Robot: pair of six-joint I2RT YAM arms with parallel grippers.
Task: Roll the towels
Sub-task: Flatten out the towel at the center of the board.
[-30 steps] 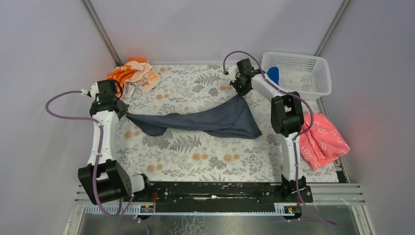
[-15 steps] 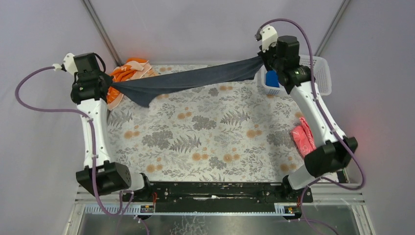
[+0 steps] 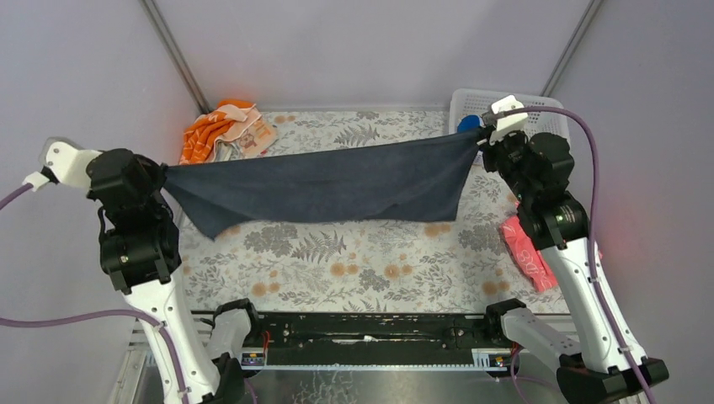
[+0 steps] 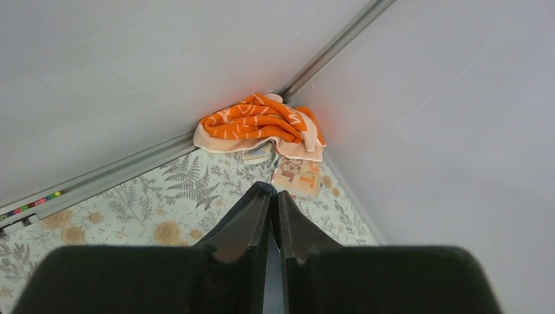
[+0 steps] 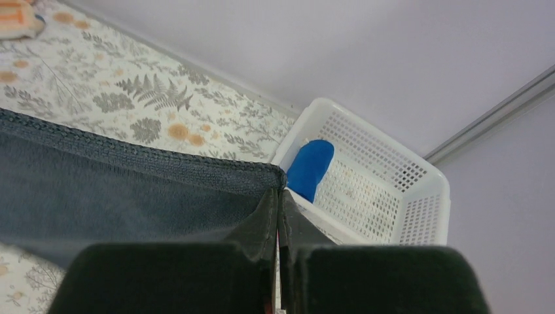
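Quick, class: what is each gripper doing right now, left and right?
Left gripper: closed on one corner of the grey towel.
Right gripper: closed on the opposite corner.

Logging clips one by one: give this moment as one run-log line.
grey towel: unrolled, stretched in air over table | left fingers: shut on one end | right fingers: shut on other end | blue towel: in basket

The slate-grey towel, strung between the left gripper and the right gripper, bars the upper middle of the top view from side to side. An orange cloth heap blocks the upper left corner, a white basket the upper right, and a pink cloth crowds the right edge. The floral table in the lower centre offers bare room to pass.
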